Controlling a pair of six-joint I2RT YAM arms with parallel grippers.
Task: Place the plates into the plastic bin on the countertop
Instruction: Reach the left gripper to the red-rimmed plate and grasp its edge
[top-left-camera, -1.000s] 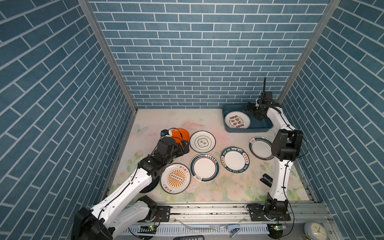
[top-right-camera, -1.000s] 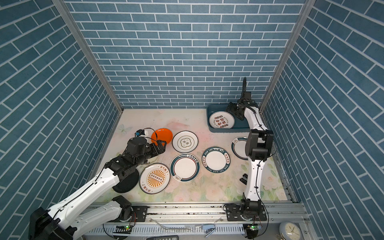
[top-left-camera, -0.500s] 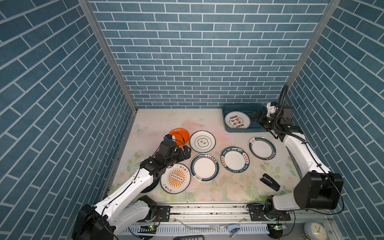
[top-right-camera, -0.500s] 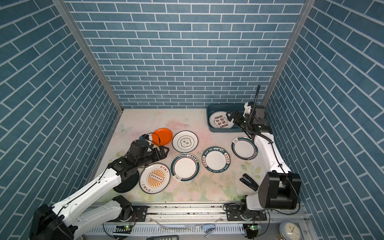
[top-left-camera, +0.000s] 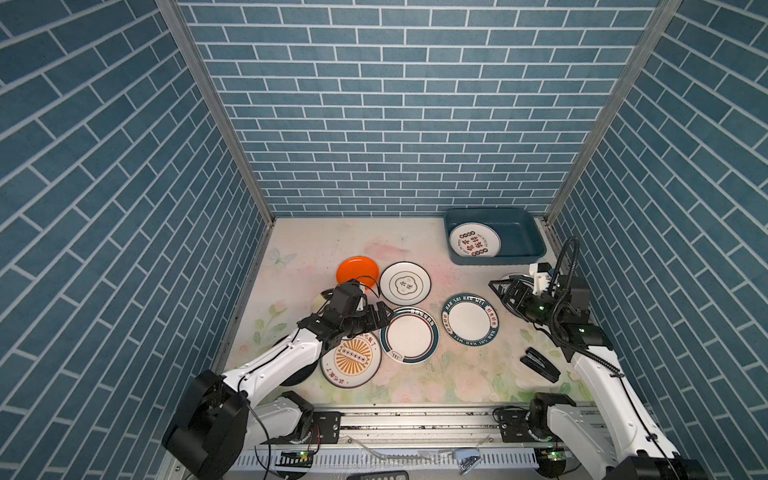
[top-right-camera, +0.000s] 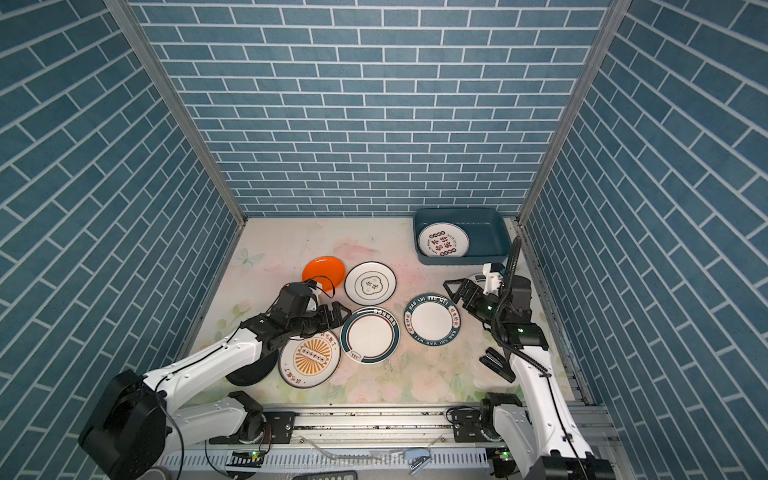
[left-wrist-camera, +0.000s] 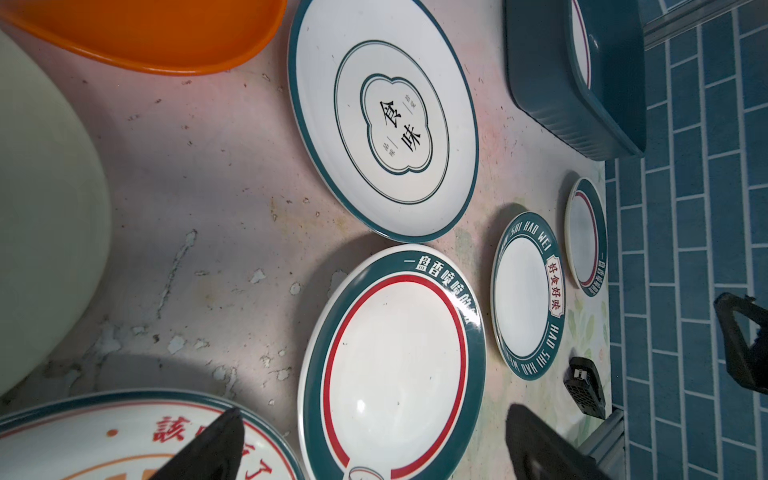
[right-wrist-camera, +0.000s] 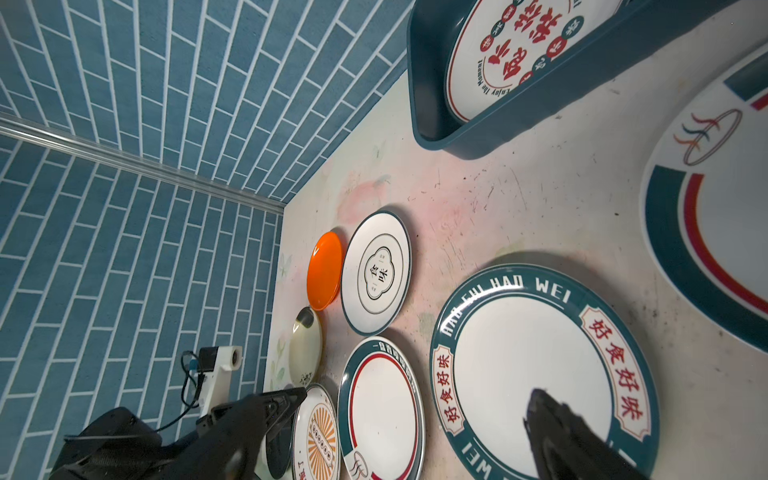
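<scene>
Left hand (top-left-camera: 381, 318) spread wide and empty, hovering low over the rim of the red-ringed plate (top-left-camera: 409, 334), just beside the orange sunburst plate (top-left-camera: 351, 361) — whether a fingertip touches either, I cannot tell from where I stand. Across the counter (top-left-camera: 316, 245), the right hand (top-left-camera: 500, 293) is likewise fully spread and holds nothing. It hangs above the edge of the teal-rimmed plate lettered HAO WEI (top-left-camera: 469, 318), with a second teal-rimmed plate (right-wrist-camera: 706, 228) mostly hidden beneath the right arm in both top views, near the bin.

One plate with red lettering (top-left-camera: 473, 245) already lies flat inside the dark teal plastic bin (top-left-camera: 519, 232), filling its left half in both top views. The bin sits in the far right corner of the counter.

The others lie out on the floral counter — a plain orange plate (top-left-camera: 357, 270) just beside a white plate with a clover emblem (top-left-camera: 405, 282), and a cream plate (right-wrist-camera: 305, 347) and a black plate (top-right-camera: 249, 372) largely covered by the left arm in the top views. A black stapler (top-left-camera: 540, 365) lies near the front right, beside the right arm and apart from the plates.
</scene>
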